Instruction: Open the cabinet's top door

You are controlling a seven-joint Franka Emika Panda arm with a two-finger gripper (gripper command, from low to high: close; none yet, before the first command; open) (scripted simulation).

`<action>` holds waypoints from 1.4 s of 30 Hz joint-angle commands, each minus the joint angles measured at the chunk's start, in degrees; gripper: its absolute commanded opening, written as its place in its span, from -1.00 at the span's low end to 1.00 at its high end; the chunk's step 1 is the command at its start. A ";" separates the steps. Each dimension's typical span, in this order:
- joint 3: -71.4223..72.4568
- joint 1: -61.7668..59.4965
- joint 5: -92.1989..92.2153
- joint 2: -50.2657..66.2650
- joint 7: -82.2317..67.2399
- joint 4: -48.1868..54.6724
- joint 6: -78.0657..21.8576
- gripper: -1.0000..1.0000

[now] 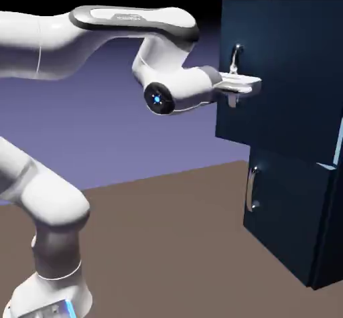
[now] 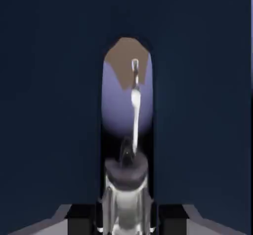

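Note:
The dark navy cabinet (image 1: 321,243) stands at the exterior view's right. Its top door (image 1: 295,75) juts out farther toward the arm than the lower door (image 1: 288,209) and looks slightly ajar. My gripper (image 1: 240,90) reaches in level and is shut on the lower part of the top door's curved silver handle (image 1: 236,55). In the hand view the navy top door (image 2: 49,105) fills the picture. The shiny handle (image 2: 134,105) runs up the middle from between the jaws of my gripper (image 2: 126,219), mirroring the floor and backdrop.
The lower door carries its own silver handle (image 1: 250,189), directly below my hand. The brown floor (image 1: 174,243) stretches between the robot's base and the cabinet. My white forearm spans the top left of the exterior view.

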 commanded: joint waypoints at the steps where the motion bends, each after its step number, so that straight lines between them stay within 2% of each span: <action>1: -0.75 -0.05 -2.43 -0.82 1.66 -0.64 -1.12 -1.00; 6: -4.85 -1.62 -14.89 -4.50 9.46 -3.12 -8.66 -1.00; 11: -10.91 -3.97 -26.99 -6.74 15.46 -3.43 -20.27 -1.00; 22: -28.56 -1.42 -45.04 -4.48 20.30 5.92 -47.69 -1.00; 32: -48.90 14.34 -55.26 -0.65 21.99 23.43 -70.77 -1.00; 42: -64.54 34.46 -62.87 -4.79 26.41 42.01 -86.09 -1.00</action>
